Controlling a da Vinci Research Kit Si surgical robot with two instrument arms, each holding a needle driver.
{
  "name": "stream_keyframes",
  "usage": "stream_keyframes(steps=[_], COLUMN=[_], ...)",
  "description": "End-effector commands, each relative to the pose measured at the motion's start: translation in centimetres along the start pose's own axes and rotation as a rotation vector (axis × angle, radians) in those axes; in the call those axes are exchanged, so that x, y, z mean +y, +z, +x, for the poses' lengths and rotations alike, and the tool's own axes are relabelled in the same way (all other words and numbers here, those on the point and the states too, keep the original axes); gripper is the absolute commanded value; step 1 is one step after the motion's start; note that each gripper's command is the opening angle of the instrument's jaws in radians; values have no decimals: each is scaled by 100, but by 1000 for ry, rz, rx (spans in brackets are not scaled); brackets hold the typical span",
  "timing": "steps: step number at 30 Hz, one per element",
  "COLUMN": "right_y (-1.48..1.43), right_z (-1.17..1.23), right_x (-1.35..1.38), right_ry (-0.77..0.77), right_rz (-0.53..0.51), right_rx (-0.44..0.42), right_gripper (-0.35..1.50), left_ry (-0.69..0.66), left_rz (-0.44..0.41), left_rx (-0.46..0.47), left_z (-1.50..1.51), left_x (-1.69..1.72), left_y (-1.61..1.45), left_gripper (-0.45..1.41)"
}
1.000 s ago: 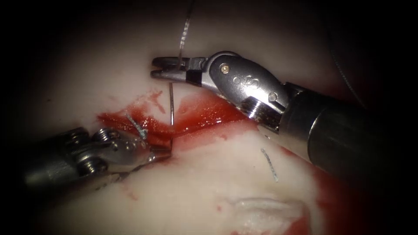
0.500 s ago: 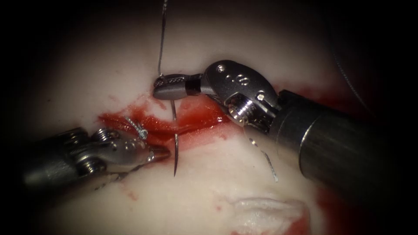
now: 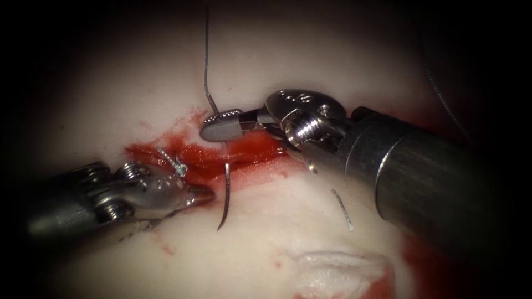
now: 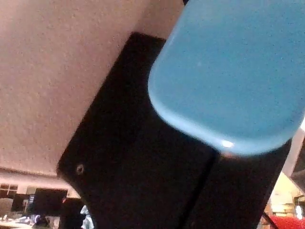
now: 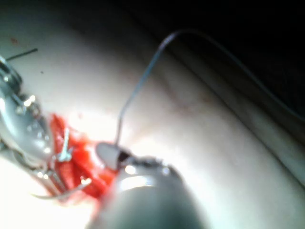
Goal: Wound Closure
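Left tool [image 3: 202, 195]: jaws closed, held nothing, tip near needle [image 3: 225, 196] | needle: passed through tissue at cut [image 3: 221, 158], point above tissue [image 3: 266, 243] | right tool [image 3: 221, 124]: jaws clamped on needle's thread end | thread [image 3: 206, 55]: ran up beyond.

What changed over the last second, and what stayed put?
The right tool rolled its wrist and came down toward the cut, still shut on the needle near its thread end. The needle moved on through the tissue; its tip now sticks out below the cut. The left tool, shut, stayed put.
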Motion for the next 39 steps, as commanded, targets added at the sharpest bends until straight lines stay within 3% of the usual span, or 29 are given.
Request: stream_keyframes(steps=[1,5,7,9,14,18,21,30,35,39], right_y=[7,7,7,7,8,7,4,-32,-73,-109], right_z=[12,12,12,12,13,21,30,66,89,111], right_x=[5,5,6,6,5,3,1,-3,-5,-3], right_ry=[-6,-6,-6,-1,5,-151,-224,-233,-252,-211], right_rz=[0,-7,-7,-3,10,-19,-86,-129,-198,-236], right_rx=[5,8,7,11,33,112,176,237,322,398], right_gripper=[-35,-35,-35,-35,-35,101,131,131,133,131], left_ry=[0,29,50,156,353,407,459,715,865,911], left_rz=[20,66,82,86,87,90,91,68,82,107], left_rx=[-30,-89,-109,-115,-117,-137,-169,-297,-426,-457], left_z=[-15,-26,-28,-27,-18,-20,-24,-40,-46,-48], left_x=[3,6,8,9,13,15,14,8,1,-3], left_y=[-5,-22,-28,-33,-40,-43,-45,-49,-46,-41], left_gripper=[-45,-40,-20,9,31,34,36,29,31,34])
